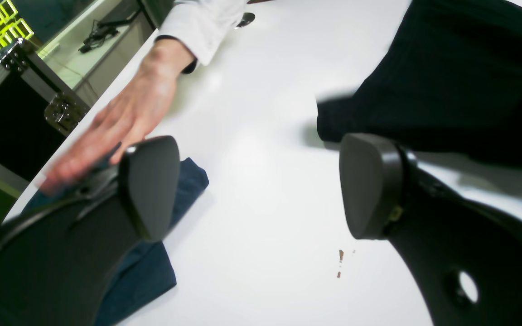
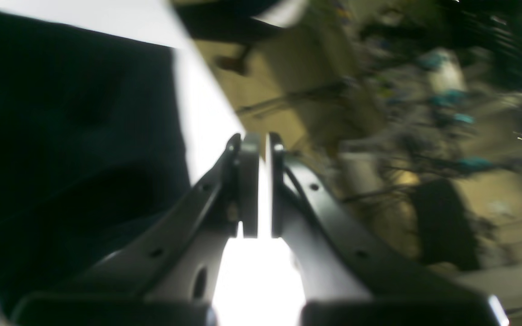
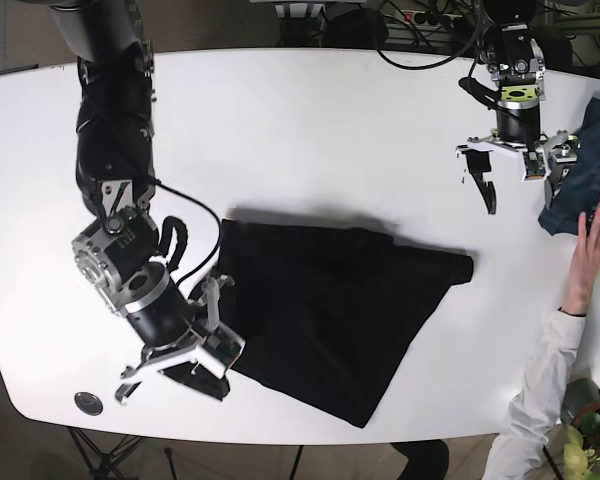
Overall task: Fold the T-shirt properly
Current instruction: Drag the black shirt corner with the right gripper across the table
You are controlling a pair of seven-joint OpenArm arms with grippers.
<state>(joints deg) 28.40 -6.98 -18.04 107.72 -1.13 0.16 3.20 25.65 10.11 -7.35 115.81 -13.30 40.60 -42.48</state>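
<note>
The black T-shirt [image 3: 330,320] lies partly folded in the middle of the white table [image 3: 310,130]. My right gripper [image 3: 198,378] hovers at its lower left edge, by the table's front edge. In the right wrist view this gripper [image 2: 261,181] has its jaws almost together with only bare table between them, and the shirt [image 2: 70,136] lies to the left. My left gripper [image 3: 520,180] is open and empty over bare table at the far right. In the left wrist view it [image 1: 261,185] hangs between the shirt [image 1: 460,77] and a blue cloth.
A person's hand [image 3: 590,245] rests on a blue cloth [image 3: 592,150] at the table's right edge; the hand [image 1: 120,117] and cloth [image 1: 152,267] sit just beside my left gripper's finger. A small round dark disc [image 3: 88,403] lies at the front left corner.
</note>
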